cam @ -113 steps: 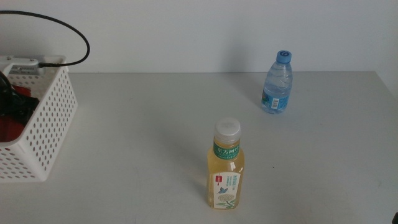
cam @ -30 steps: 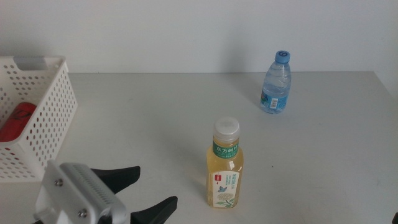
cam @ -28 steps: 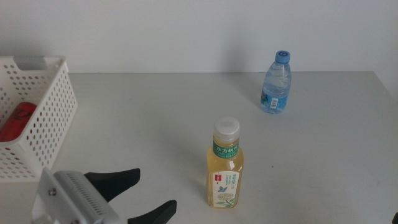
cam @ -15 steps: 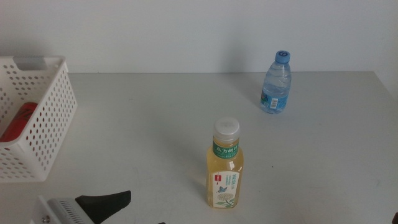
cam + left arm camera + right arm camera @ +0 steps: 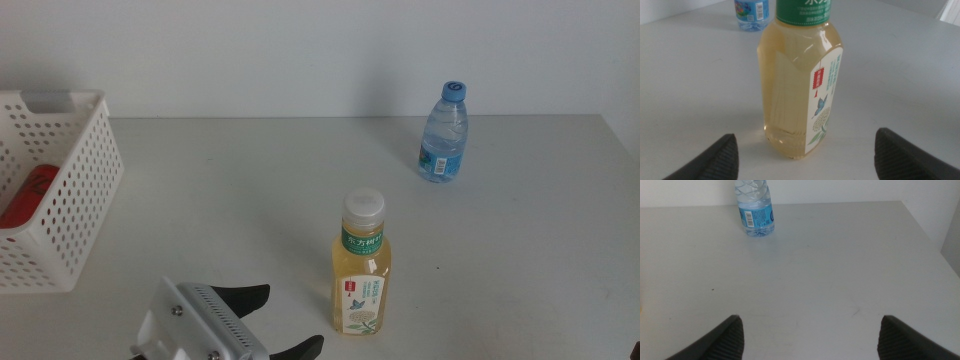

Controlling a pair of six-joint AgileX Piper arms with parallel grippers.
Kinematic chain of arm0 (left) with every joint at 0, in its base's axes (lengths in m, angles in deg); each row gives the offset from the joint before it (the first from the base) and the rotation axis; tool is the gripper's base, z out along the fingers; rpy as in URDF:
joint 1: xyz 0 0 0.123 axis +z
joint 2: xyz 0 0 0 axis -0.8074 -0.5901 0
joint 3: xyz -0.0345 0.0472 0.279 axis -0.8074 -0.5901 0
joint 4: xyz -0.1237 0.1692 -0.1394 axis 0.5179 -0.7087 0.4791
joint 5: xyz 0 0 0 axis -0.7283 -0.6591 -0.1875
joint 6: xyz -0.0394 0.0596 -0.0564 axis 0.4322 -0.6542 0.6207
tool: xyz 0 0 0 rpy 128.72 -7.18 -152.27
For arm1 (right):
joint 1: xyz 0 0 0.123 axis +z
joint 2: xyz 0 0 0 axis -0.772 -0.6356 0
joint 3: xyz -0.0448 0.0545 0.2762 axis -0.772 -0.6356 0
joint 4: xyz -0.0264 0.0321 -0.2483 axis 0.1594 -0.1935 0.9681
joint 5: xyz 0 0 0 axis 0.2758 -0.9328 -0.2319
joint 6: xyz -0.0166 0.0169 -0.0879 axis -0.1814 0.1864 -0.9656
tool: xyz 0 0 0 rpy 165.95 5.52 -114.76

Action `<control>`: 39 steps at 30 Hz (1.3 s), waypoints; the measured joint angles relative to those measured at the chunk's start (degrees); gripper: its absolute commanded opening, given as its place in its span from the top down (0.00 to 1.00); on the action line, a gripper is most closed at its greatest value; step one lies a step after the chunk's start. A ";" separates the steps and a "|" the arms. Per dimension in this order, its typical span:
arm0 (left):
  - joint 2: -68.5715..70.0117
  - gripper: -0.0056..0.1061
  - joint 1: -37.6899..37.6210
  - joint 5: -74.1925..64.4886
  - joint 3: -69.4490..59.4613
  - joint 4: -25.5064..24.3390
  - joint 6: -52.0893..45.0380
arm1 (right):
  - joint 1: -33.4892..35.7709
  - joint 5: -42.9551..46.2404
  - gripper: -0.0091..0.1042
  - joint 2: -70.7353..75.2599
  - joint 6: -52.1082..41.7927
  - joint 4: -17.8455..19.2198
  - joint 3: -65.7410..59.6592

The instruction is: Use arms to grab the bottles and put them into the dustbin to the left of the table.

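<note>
The yellow tea bottle [image 5: 362, 275] with a white cap stands upright near the table's front middle. My left gripper [image 5: 292, 316] comes in at the bottom edge just left of it, open, with the bottle outside its jaws. In the left wrist view the tea bottle [image 5: 800, 85] stands just ahead of the open left gripper [image 5: 806, 135]. Far back on the right stands the clear blue-capped water bottle [image 5: 445, 132]. A red can [image 5: 25, 195] lies inside the white dustbin [image 5: 85, 210] at the left. My right gripper [image 5: 810, 320] is open over bare table, with the water bottle [image 5: 755, 207] far ahead, and is out of the middle view.
The light grey table [image 5: 230, 180] stretches between the dustbin and the bottles, with a white wall behind it. Its right edge shows in the right wrist view. The water bottle [image 5: 752, 7] also shows behind the tea bottle in the left wrist view.
The left gripper dipped toward the bottom edge, then came back further right, closer to the tea bottle. Its jaws stay open. The bottles have not moved.
</note>
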 measured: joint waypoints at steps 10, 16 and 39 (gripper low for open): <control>-9.40 0.12 0.00 8.41 2.07 -1.51 0.50 | 0.00 0.00 0.09 0.00 0.00 0.00 0.00; -9.61 0.12 4.93 8.41 3.29 -10.00 4.07 | 0.00 0.00 0.09 0.00 0.00 0.00 0.00; -27.69 0.12 21.94 16.54 19.77 -45.54 21.09 | 0.00 0.00 0.09 0.00 0.00 0.00 0.00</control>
